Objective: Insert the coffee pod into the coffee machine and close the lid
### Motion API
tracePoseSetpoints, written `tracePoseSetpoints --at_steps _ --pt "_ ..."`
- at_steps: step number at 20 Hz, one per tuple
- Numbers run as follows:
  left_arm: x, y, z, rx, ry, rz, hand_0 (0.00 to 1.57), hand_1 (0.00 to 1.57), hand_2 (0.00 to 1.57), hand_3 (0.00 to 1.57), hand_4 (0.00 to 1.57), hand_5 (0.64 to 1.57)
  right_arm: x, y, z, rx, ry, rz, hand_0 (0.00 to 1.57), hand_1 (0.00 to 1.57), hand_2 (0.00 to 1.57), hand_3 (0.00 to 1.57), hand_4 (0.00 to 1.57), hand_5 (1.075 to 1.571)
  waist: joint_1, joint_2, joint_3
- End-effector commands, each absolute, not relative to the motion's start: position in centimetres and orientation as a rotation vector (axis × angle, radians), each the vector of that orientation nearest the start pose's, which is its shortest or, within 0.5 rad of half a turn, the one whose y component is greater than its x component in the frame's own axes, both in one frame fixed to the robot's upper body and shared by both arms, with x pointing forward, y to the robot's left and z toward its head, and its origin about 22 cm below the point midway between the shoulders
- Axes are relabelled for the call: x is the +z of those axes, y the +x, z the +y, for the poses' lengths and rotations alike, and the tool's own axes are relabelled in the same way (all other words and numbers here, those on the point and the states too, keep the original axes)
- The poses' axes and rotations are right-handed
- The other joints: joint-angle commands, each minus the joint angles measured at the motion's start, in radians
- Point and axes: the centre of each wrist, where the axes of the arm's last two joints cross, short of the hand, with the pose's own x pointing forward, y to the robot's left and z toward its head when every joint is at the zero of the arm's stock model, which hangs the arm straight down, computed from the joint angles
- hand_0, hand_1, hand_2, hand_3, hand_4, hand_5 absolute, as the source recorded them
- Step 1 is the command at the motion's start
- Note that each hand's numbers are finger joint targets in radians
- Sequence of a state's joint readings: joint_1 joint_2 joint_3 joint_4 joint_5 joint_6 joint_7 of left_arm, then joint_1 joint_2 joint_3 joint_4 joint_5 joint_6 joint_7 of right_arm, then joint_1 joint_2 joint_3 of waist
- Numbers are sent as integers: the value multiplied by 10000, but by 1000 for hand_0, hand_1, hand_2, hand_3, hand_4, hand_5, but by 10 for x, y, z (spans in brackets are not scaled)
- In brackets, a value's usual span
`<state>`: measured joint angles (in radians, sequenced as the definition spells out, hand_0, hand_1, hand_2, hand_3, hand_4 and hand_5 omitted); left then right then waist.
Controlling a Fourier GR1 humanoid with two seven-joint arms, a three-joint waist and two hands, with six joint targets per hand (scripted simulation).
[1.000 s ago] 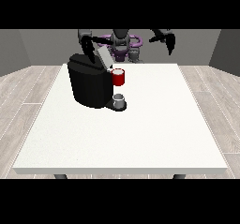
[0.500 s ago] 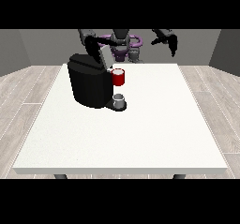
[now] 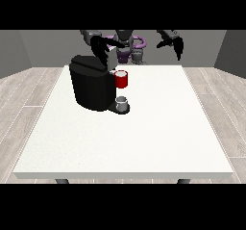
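While the machine (image 3: 92, 87) stood at the desk's (image 3: 144, 137) far left, a grey thing (image 3: 122, 103) sat at its base; you couldn't confirm it as the pod. Pods likely handle light and stiff; pinch the sides. Whether either hand (image 3: 102, 48) (image 3: 174, 44) held anything, you couldn't tell.

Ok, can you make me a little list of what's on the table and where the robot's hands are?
table: large, white
coffee machine: black, at the table's far left part
red thing at the machine: at its front, up high
grey thing: on the machine's base, below the red thing
robot hand at the view's left: above the machine's top
robot hand at the view's right: raised, holding nothing, away from the machine
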<state>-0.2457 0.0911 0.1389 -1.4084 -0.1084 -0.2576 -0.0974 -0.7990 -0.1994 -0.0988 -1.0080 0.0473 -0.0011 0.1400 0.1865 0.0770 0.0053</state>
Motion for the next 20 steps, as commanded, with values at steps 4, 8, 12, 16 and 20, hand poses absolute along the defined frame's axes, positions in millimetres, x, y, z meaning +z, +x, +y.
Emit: tracePoseSetpoints --at_steps 4,8,12,16,20 --pt "24 298 241 -3514 -608 -17115 0 0 0 0 362 1571 144 413 -169 3847 -728 -17426 0 0 0 0 0 1571 685 201 -53" --pt "48 316 218 -3933 -671 -17647 0 0 0 0 383 1571 180 418 -160 4321 -1528 -17813 0 0 0 0 82 1571 1090 706 -51" --pt "46 317 221 -4167 -1006 -17668 0 0 0 0 331 1571 206 418 -163 4319 -2071 -18160 0 0 0 0 259 1571 1401 837 -55" --pt "60 328 223 -4313 -1241 -18039 0 0 0 0 379 1571 238 417 -164 3970 -2407 -18457 0 0 0 0 96 1571 2003 1272 -60" --pt "63 328 211 -4614 -1261 -18266 0 0 0 0 398 1571 243 411 -168 4204 -2766 -18386 0 0 0 0 87 1571 2361 1290 -52"
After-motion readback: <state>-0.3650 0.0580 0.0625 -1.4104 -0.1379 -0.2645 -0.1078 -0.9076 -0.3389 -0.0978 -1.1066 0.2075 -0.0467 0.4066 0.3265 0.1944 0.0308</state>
